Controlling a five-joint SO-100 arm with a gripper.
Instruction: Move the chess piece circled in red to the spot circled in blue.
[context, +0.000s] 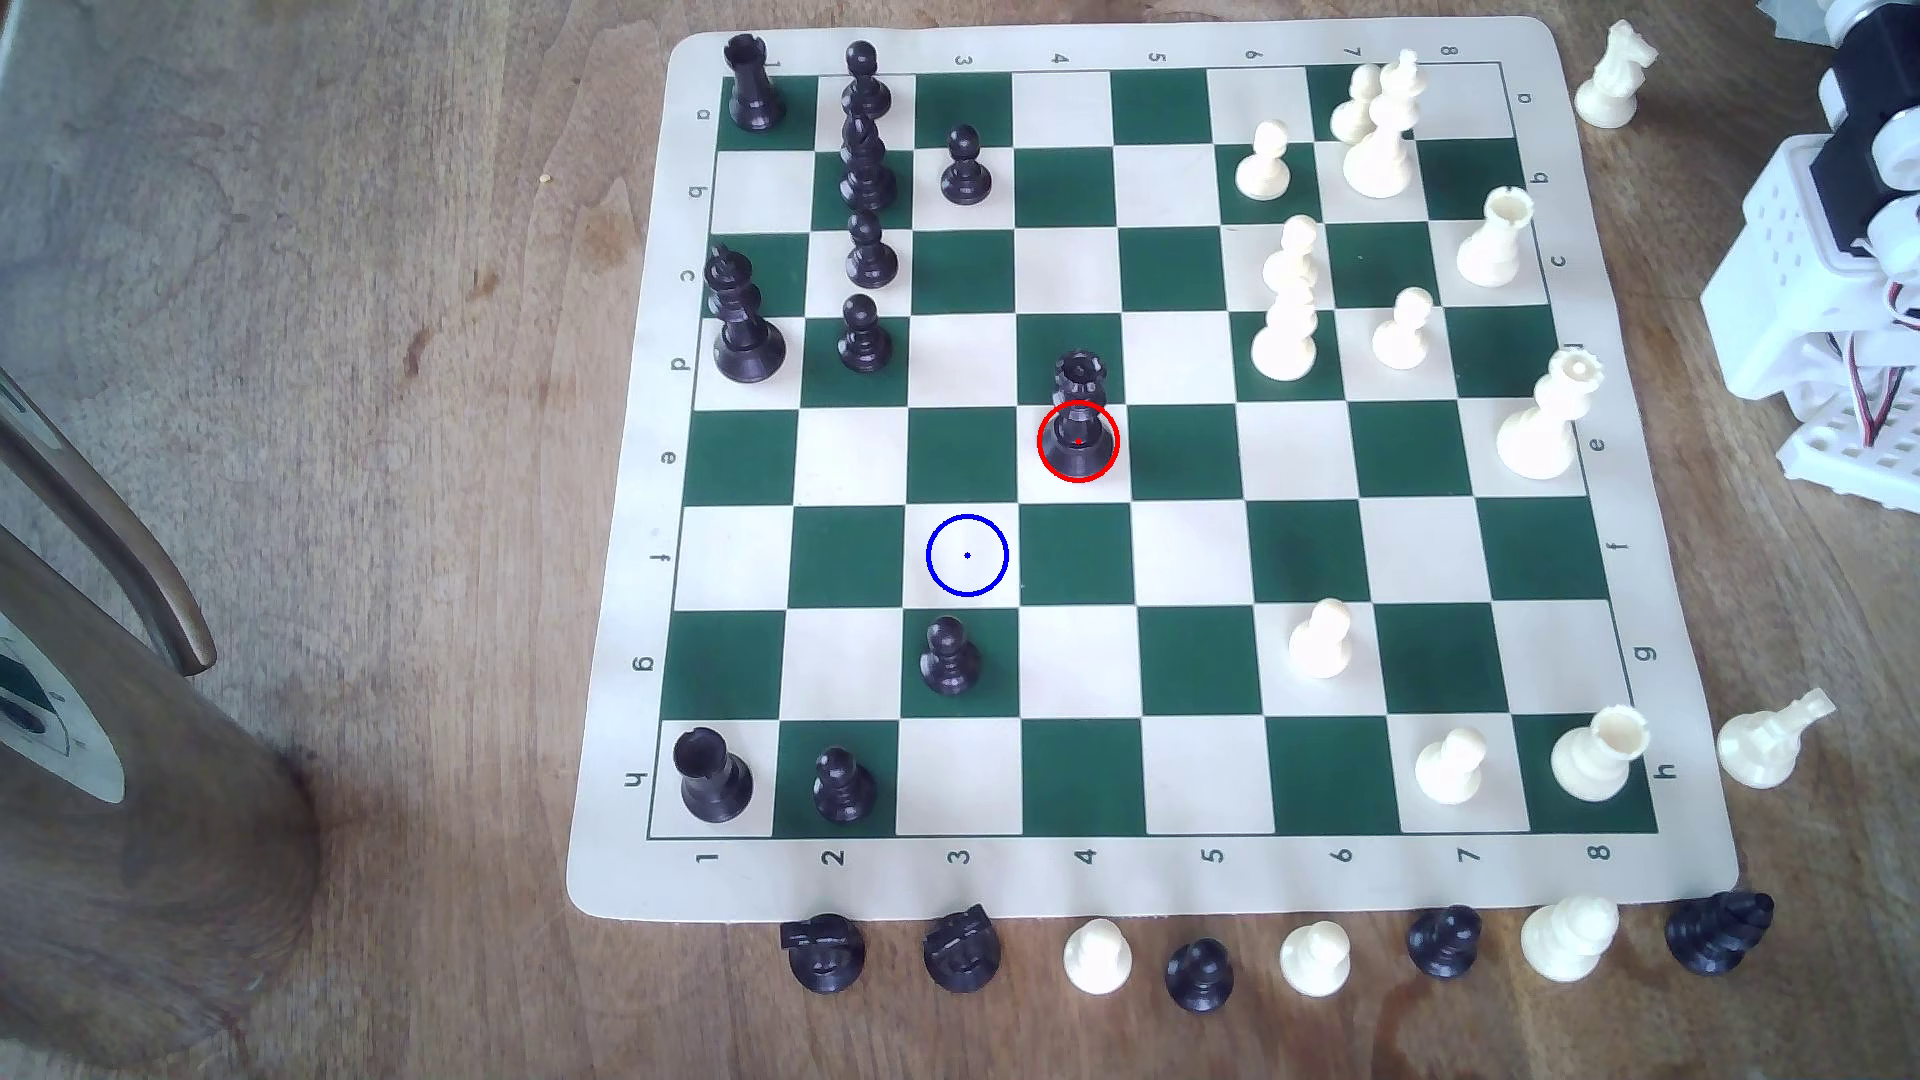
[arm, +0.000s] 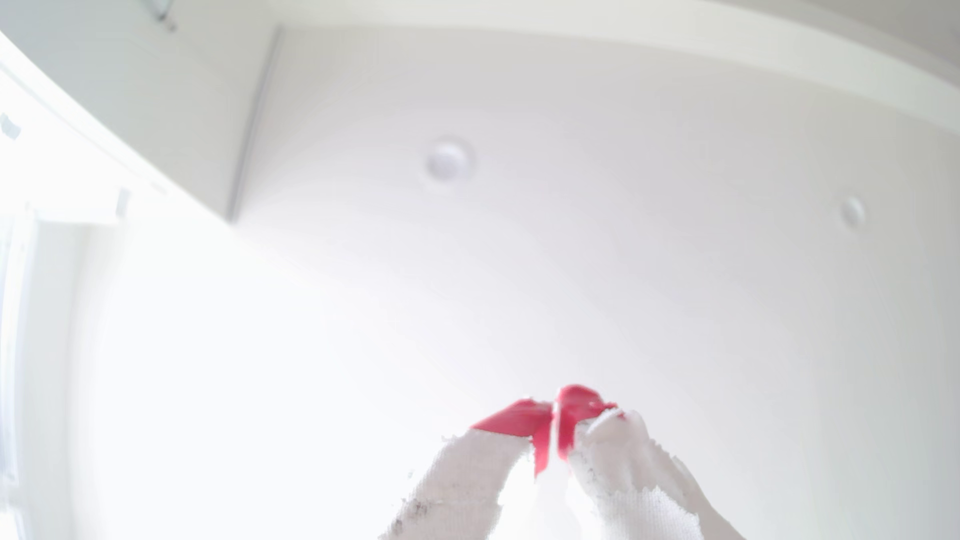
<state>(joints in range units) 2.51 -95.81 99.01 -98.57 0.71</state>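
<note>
- Black queen: upright on the cream square at file 4, row e, base ringed in red; not yet lifted, so no part of the move done.
- Blue-ringed square: cream, file 3, row f, unoccupied; diagonally adjacent to the queen's square, toward the exterior view's lower left.
- Gripper: seen in the wrist view pointing up at a white ceiling, red-tipped fingers meeting at the tips, nothing held between them; well apart from the board.
- Arm base: parked off the mat at the exterior view's right edge; full reach, descent, grasp, lift, carry and release all left to do.
- Room around the queen: adjacent squares bare on all sides, judged ample for a grasp from above.
- Room around the target: black pawn on the next square toward row g, the nearest obstacle; other neighbouring squares bare.
- Approach path: white pieces clustered on files 6 to 8 between arm and queen, likely calling for a high pass over them.
- Edges: mat border and captured pieces on the tabletop well apart from both squares.
</note>
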